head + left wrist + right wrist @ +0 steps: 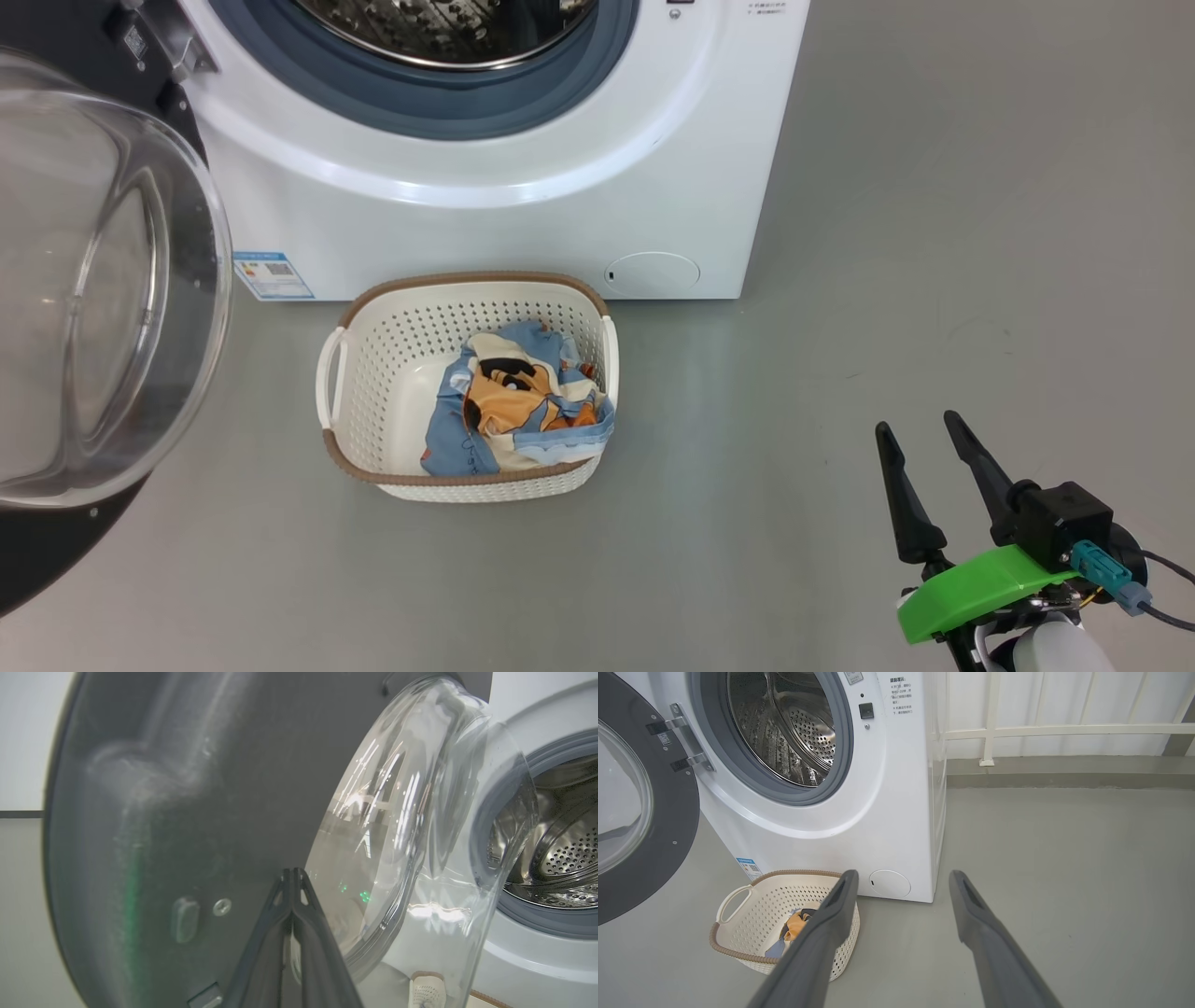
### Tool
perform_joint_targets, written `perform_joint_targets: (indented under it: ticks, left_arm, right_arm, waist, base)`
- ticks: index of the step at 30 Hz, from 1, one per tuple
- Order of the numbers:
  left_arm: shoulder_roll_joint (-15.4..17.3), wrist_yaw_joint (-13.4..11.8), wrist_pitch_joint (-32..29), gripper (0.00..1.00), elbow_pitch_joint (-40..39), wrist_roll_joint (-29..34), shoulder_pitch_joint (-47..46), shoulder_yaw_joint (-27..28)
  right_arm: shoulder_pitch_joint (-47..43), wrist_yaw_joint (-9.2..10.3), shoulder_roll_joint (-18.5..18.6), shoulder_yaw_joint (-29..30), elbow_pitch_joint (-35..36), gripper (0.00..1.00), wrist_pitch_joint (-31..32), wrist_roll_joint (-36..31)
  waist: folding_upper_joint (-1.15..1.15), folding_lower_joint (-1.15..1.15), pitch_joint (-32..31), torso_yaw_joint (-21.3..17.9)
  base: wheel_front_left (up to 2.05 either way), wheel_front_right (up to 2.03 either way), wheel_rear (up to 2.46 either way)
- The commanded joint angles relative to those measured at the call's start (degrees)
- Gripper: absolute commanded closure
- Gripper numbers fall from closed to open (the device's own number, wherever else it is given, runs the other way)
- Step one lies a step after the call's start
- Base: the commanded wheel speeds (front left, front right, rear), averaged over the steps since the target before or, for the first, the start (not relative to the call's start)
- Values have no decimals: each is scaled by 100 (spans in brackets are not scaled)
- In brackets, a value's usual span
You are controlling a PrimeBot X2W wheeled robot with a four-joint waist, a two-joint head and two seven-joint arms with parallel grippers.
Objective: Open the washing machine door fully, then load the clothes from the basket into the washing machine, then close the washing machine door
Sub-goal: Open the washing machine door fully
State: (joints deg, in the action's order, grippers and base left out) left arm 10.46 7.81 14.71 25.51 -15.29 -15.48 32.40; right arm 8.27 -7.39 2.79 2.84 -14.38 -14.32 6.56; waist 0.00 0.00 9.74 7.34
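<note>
While the large round washing machine door (pixel 103 299), with its wide glossy black rim and bulging clear glass centre, stood swung wide open at the left of the head view, the big white front-loading washing machine (pixel 523 215) behind it had its mouth uncovered. A grey-blue rubber gasket (pixel 439 107) ringed that opening, and the perforated steel drum (pixel 794 728) shone inside it. A metal hinge (pixel 689 739) joined the door to the left side of the machine's front.

On the smooth grey floor (pixel 887 233), just in front of the machine and below its opening, sat the small rounded-rectangular cream plastic basket (pixel 401 336) with perforated sides, a brown woven-look rim and white side handles. The soft light-blue fabric clothes (pixel 523 401), printed with an orange-and-black cartoon and cream patches, lay bunched in the basket's right half as the head view showed it.

The left end effector (pixel 293 876) had its two long dark fingers pressed together with nothing between them. Their tips pointed at the door's dark inner face just beside the glass bowl, and whether they touched it could not be told. The right end effector (pixel 917 425) hung at the lower right of the head view over bare floor, well apart from the basket, its fingers spread and empty
</note>
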Motion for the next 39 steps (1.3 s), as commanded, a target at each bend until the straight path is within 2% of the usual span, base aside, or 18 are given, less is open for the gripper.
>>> perform_joint_targets:
  ticks: [1, 8, 13, 14, 16, 17, 18, 30, 39]
  left_arm:
    - [223, -33, 29, 100, -178, 24, 26, 105]
    - [-148, -33, 29, 100, -877, -17, 399, -141]
    - [-238, -32, 29, 100, -1391, -39, 693, -598]
    - [-261, -32, 29, 89, -1488, -40, 757, -692]
    - [-296, -32, 29, 56, -1622, -79, 878, -858]
    - [-308, -32, 29, 17, -1668, -102, 936, -914]
    - [-318, -32, 29, 0, -1699, -129, 995, -975]
    - [-333, -32, 29, 0, -2002, 44, 1724, -1870]
    - [-153, -32, 29, 0, -2103, 164, 2117, -2362]
  right_arm:
    - [125, -10, 9, -146, 121, 0, -68, -48]
    - [62, -10, 9, -146, 101, 0, -68, 36]
    - [19, -10, 9, -133, 119, 0, -68, 80]
    - [10, -10, 9, -131, 117, 0, -68, 80]
    - [-1, -10, 9, -122, 118, 0, -68, 85]
    - [-7, -10, 9, -121, 116, 0, -68, 86]
    - [-14, -10, 9, -124, 115, 0, -68, 90]
    - [-167, -10, 9, -223, 232, 0, -68, 72]
    - [-339, -10, 9, -268, 399, 0, -68, 67]
  waist:
    - [0, 0, -12, -5]
    - [0, 0, -146, -59]
    - [0, 0, -229, -119]
    - [0, 0, -245, -131]
    - [0, 0, -281, -157]
    - [0, 0, -310, -175]
    - [0, 0, -330, -194]
    - [0, 0, -646, -593]
    - [0, 0, -780, -819]
  base:
    - [0, 0, 0]
    - [0, 0, 0]
    - [0, 0, 0]
    - [0, 0, 0]
    - [0, 0, 0]
    - [0, 0, 0]
    - [0, 0, 0]
    - [0, 0, 0]
    - [0, 0, 0]
